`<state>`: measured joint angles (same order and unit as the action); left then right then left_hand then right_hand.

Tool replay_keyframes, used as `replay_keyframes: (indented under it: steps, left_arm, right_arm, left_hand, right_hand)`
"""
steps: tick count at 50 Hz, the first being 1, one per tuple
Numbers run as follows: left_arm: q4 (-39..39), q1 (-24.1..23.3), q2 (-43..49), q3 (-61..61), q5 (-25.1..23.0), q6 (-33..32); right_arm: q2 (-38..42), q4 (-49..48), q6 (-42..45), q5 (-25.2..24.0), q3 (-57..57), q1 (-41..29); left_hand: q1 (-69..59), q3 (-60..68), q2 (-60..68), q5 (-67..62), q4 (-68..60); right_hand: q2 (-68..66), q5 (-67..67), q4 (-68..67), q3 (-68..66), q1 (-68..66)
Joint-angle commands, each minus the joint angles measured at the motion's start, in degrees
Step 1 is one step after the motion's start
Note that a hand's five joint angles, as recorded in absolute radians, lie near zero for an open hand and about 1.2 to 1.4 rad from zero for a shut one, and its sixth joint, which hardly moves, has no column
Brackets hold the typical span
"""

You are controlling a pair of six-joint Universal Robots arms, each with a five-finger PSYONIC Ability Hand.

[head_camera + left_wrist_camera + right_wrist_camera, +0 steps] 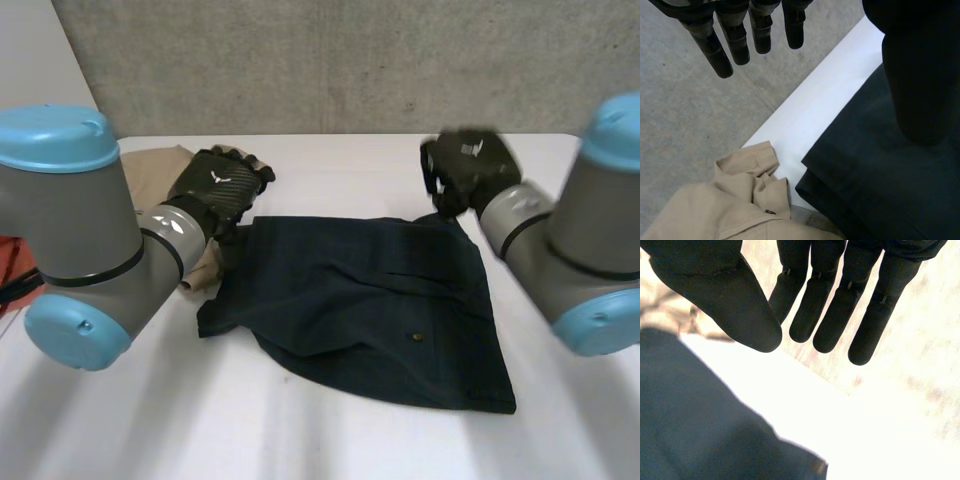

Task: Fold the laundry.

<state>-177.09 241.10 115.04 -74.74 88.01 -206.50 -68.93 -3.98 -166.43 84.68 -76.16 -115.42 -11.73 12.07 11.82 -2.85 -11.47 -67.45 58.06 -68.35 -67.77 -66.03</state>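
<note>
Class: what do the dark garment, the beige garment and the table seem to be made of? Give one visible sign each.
The dark garment looks like matte woven cloth, probably cotton: soft creases, a button. The beige garment looks similar: rumpled, stitched hem. The table seems smooth white board, perhaps laminate.

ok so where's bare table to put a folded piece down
Bare table runs along the near edge, in front of the dark garment, and in a far strip between the left hand and right hand. Crowded at far left, where the beige garment meets the dark one.
</note>
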Motion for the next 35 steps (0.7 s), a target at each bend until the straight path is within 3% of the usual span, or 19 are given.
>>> replay_keyframes:
  steps: [1,5,6,7,8,14,18,22,35]
  left_arm:
    - [0.4,-0.3,6.4,3.0,-0.1,-0.1]
    - [0.5,-0.6,9.8,5.0,0.8,0.0]
    - [0.6,-0.6,10.1,5.1,1.0,0.1]
    - [0.9,-0.5,9.9,5.1,1.4,0.2]
    - [1.0,-0.5,9.6,5.1,1.4,0.2]
    - [1.0,0.0,5.2,3.4,0.3,0.6]
    - [1.0,-0.1,3.7,2.8,-0.6,0.9]
    - [1.0,-0.2,3.0,2.4,-0.7,1.5]
    - [1.0,-0.5,2.8,2.1,-0.7,2.4]
  right_arm:
    - [-11.0,4.4,-0.3,-5.1,0.7,0.2]
    - [-11.1,7.8,-0.3,-6.3,0.6,0.5]
    - [-10.6,8.8,-0.2,-6.2,0.4,0.8]
    - [-8.8,10.6,0.1,-6.1,0.0,1.8]
    - [-7.1,11.4,0.2,-5.8,-0.3,2.3]
    - [6.0,14.1,0.7,-4.0,-1.8,4.9]
    - [10.9,9.6,-1.3,-3.5,-3.2,4.3]
    - [11.8,5.5,-3.5,-3.5,-5.0,4.4]
    - [14.7,-6.0,-3.8,-1.5,-6.8,3.3]
  left_hand:
    - [1.7,-2.1,-1.8,2.8,1.5]
    - [1.7,-2.1,-1.8,2.8,1.5]
    - [1.7,-2.1,-1.8,2.8,1.5]
    - [1.7,-2.1,-1.8,2.8,1.5]
    - [1.7,-2.1,-1.8,2.8,1.5]
    - [1.7,-2.1,-1.8,2.8,1.5]
    - [1.7,-2.1,-1.8,2.8,1.5]
    - [1.7,-2.1,-1.8,2.8,1.5]
    - [1.7,-2.1,-1.8,2.8,1.5]
  right_hand:
    - [-12.6,11.9,-11.6,-12.2,-14.0]
    - [-12.6,11.9,-11.6,-12.2,-14.0]
    - [-0.2,-0.4,0.7,0.1,-1.6]
    - [22.4,-23.0,23.3,22.7,21.0]
    - [24.0,-24.6,24.9,24.3,22.5]
    - [28.2,-28.8,29.1,28.5,26.8]
    - [28.2,-28.8,29.1,28.5,26.8]
    - [34.7,-35.3,35.6,35.0,33.3]
    - [30.9,-31.5,31.8,31.2,29.4]
